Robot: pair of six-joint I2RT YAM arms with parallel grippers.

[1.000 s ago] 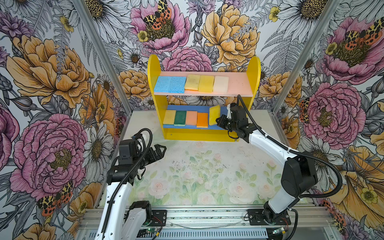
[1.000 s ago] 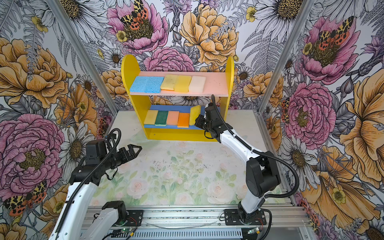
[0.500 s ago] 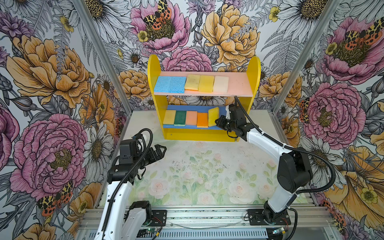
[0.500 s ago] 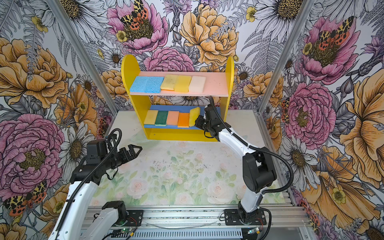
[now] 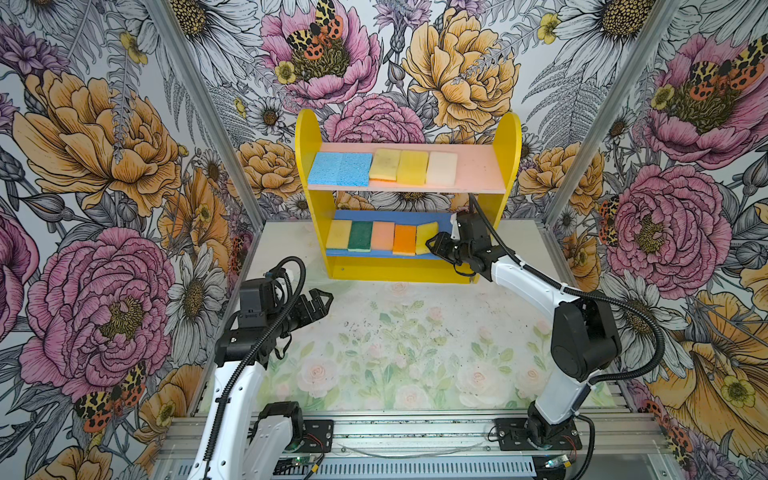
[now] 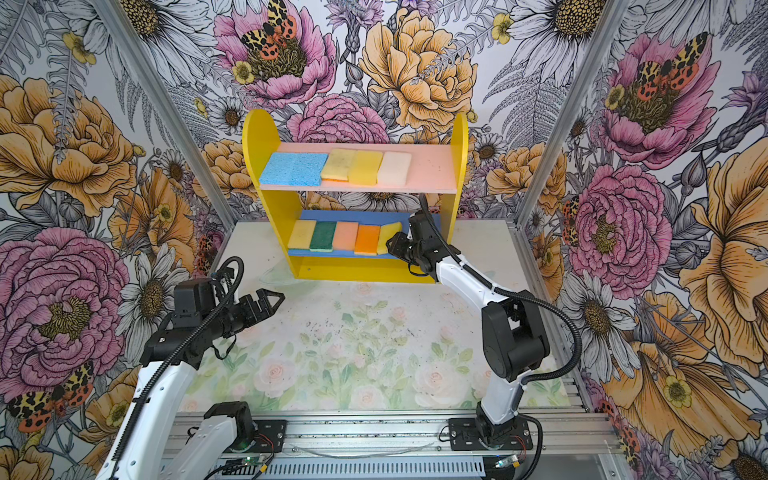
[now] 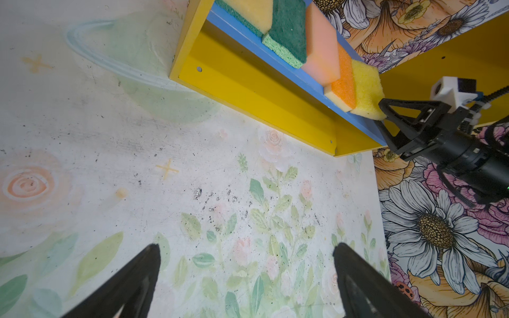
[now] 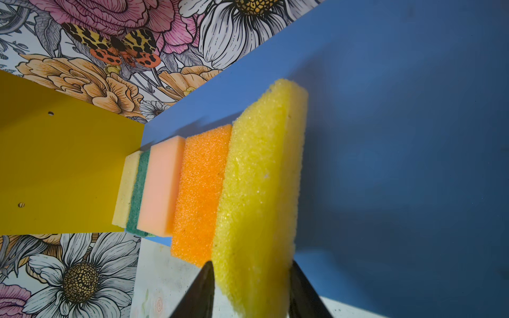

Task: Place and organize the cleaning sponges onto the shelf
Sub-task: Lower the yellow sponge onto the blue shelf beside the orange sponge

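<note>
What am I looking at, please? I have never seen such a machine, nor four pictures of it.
A robotic left arm and right arm stand at a table. Two pictures come from one camera head above; the others from a camera on each wrist. On the table stands a shelf. Five sponges lie on its pink board, four lie flat on its blue board. A fifth, a yellow sponge, leans on the orange sponge; the right arm's jaws stand on either side of it, but whether they grip it I cannot tell. The left arm's jaws are wide open and empty.
</note>
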